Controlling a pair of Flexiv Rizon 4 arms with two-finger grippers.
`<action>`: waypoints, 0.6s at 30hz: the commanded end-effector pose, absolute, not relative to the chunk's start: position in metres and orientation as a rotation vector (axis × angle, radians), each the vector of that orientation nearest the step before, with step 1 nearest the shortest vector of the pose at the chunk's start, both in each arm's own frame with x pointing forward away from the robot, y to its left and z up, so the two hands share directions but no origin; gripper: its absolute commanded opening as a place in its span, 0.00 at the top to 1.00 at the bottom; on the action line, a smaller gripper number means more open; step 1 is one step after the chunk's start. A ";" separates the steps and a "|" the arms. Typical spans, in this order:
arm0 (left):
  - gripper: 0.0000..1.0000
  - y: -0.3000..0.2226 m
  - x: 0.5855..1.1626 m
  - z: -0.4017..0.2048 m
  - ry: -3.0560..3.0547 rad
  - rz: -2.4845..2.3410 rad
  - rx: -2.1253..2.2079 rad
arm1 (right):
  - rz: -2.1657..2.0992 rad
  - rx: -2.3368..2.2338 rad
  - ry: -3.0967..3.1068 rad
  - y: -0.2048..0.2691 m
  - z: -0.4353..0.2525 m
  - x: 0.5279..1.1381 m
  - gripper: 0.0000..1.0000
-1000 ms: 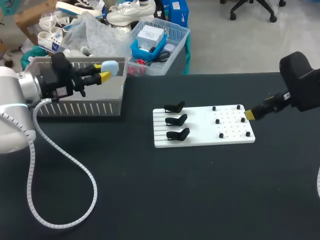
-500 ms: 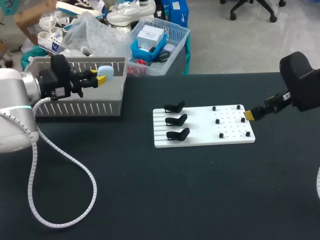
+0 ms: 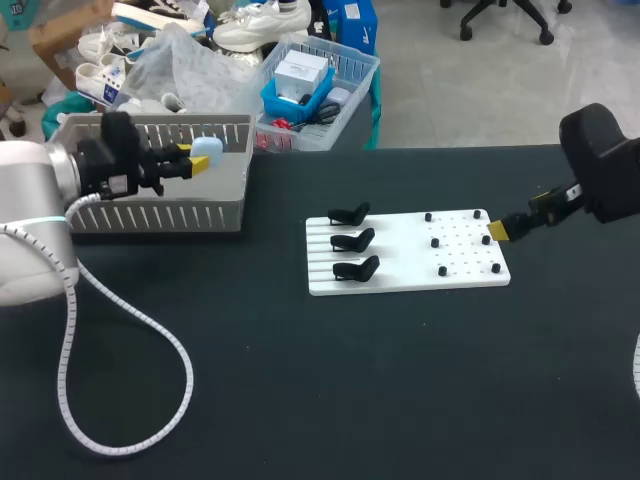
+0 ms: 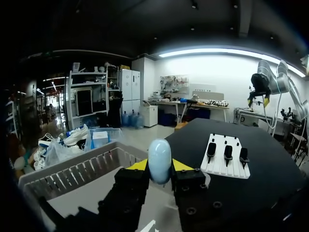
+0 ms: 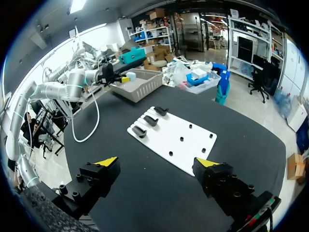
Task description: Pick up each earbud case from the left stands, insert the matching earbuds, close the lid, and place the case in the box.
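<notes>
Pale-blue earbud case (image 3: 207, 152) (image 4: 160, 161) is pinched between the yellow tips of the left gripper (image 3: 200, 160) (image 4: 159, 165), one finger pressing each side. It is held in the air over the inside of the grey slatted box (image 3: 160, 215), close to the box's right end wall and level with the rim.

The box sits at the table's (image 3: 330, 400) far left edge.

White board (image 3: 400, 270) is mid-table, well apart from the box. Its three black stands (image 3: 350, 241) carry nothing.

Right gripper (image 3: 497, 230) (image 5: 158, 162) hovers just beside the board's right edge, fingers spread wide and holding nothing.

A white coiled cable (image 3: 187, 375) loops across the near-left tabletop. Bare black surface runs between box and board, and in front of the board.
</notes>
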State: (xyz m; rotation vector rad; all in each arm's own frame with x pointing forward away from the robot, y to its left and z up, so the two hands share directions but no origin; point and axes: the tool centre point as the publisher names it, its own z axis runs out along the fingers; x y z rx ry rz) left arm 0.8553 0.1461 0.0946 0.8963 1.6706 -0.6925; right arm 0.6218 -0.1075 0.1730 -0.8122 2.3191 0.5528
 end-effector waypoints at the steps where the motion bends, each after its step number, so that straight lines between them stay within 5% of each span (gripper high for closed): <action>1: 0.69 0.148 0.862 0.093 1.681 -0.707 0.906 | 0.554 -0.813 2.319 -0.108 0.173 0.622 0.00; 3: 0.53 0.148 0.862 0.093 1.681 -0.707 0.906 | 0.554 -0.813 2.319 -0.108 0.173 0.622 0.00; 5: 0.04 0.148 0.862 0.093 1.681 -0.707 0.906 | 0.554 -0.813 2.319 -0.108 0.173 0.622 0.00; 6: 0.00 0.148 0.862 0.093 1.681 -0.707 0.906 | 0.554 -0.813 2.319 -0.108 0.173 0.622 0.00; 18: 0.00 0.148 0.862 0.093 1.681 -0.707 0.906 | 0.554 -0.813 2.319 -0.108 0.173 0.622 0.00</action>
